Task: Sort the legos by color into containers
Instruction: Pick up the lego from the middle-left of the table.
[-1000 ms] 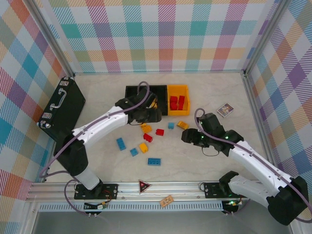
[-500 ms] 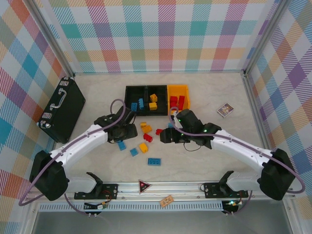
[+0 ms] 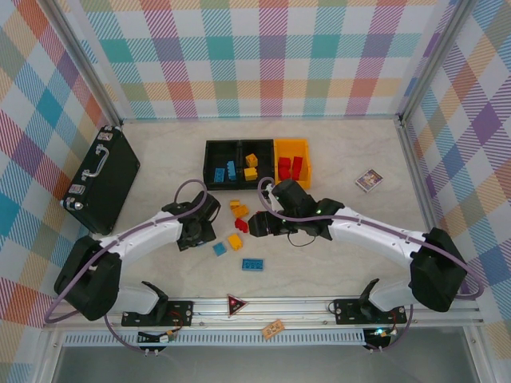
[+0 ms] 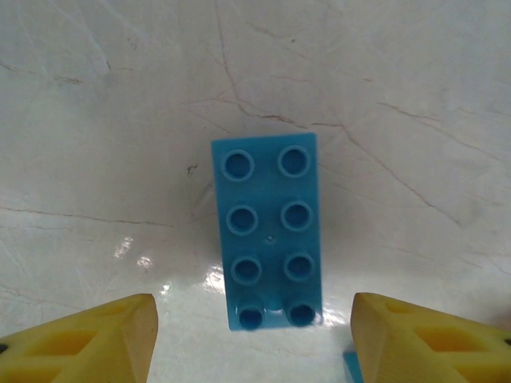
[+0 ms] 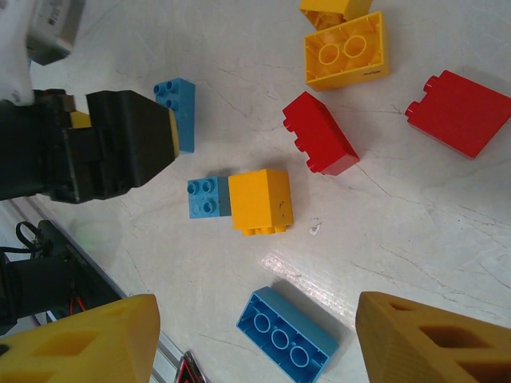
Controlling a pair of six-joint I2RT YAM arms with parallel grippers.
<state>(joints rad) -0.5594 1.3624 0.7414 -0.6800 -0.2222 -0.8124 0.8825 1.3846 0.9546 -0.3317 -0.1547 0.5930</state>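
The containers stand at the back: two black bins (image 3: pixel 223 150) and an orange bin (image 3: pixel 292 148), holding blue, yellow and red legos. Loose legos lie in front. My left gripper (image 3: pixel 194 234) is open low over a blue eight-stud brick (image 4: pixel 267 239), which lies flat between the yellow fingers (image 4: pixel 88 339) without touching them. My right gripper (image 3: pixel 257 224) (image 5: pixel 257 327) hangs open above the pile: an upturned blue brick (image 5: pixel 287 335) lies between its fingers, with a yellow brick (image 5: pixel 259 201), a small blue one (image 5: pixel 204 197) and two red ones (image 5: pixel 319 132) beyond.
A large black case (image 3: pixel 100 175) lies at the left wall. A small card box (image 3: pixel 368 180) sits at the right. A tan block (image 3: pixel 274 328) and a triangular sign (image 3: pixel 235 304) rest on the front rail. The two grippers are close together.
My left gripper has drawn back from the bins and come down over the blue brick on the left. My right gripper has swung left over the loose pile.
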